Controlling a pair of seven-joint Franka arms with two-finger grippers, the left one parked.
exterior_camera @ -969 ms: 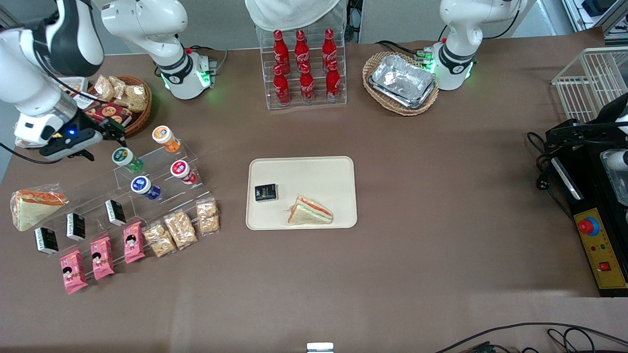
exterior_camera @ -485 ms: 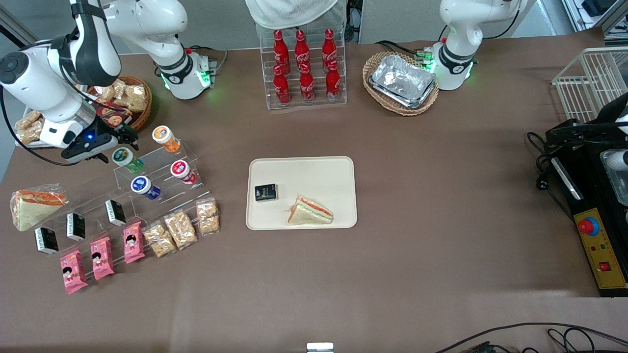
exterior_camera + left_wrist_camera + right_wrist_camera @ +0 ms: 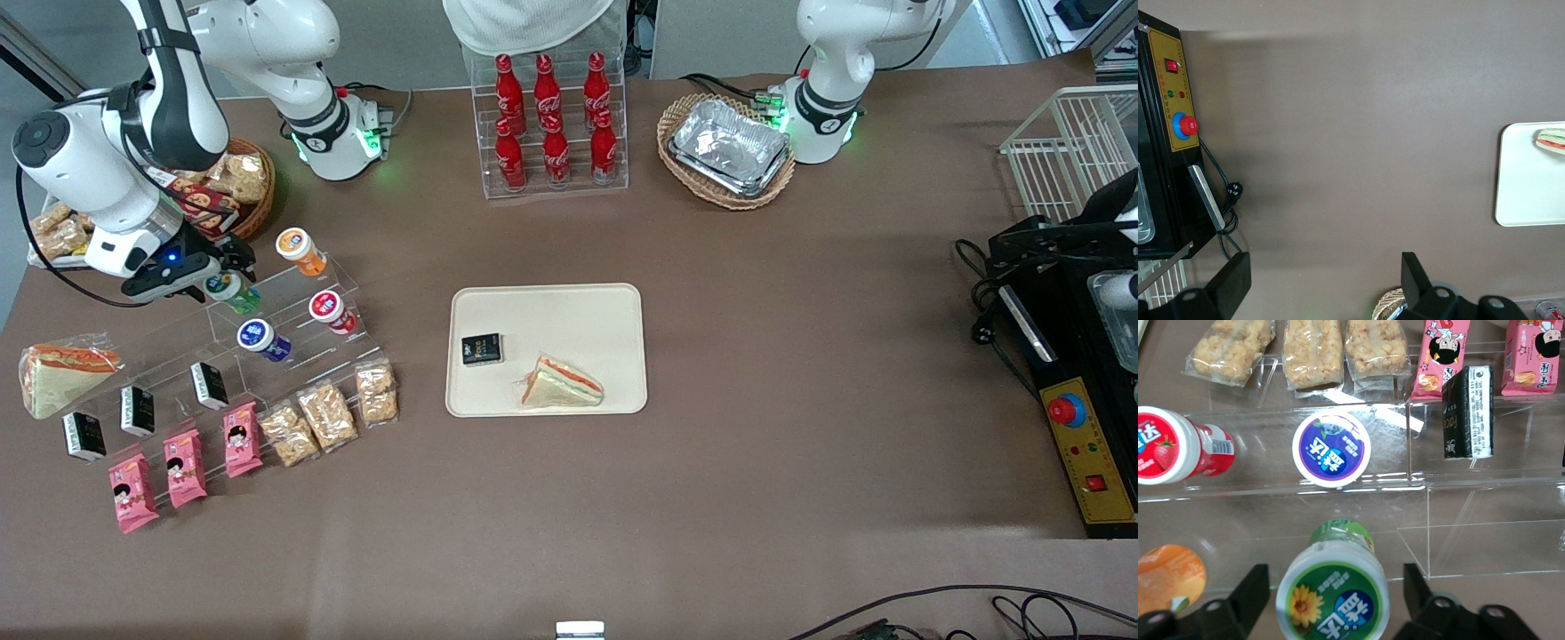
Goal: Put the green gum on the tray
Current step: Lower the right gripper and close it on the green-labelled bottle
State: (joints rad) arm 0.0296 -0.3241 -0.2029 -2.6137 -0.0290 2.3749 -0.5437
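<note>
Two fingers of the end effector [image 3: 222,271] hang over the green gum [image 3: 233,292] on the clear stepped rack [image 3: 293,307] in our front view, well apart from the tray [image 3: 547,307] mid-bench. In our right wrist view the end effector [image 3: 1331,603] is spread, its fingers [image 3: 1248,597] flanking the green gum [image 3: 1333,597] without pinching it.

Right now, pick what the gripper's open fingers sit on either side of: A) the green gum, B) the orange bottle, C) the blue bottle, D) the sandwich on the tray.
A: the gripper has one open finger each side of the green gum on the clear shelf.
</note>
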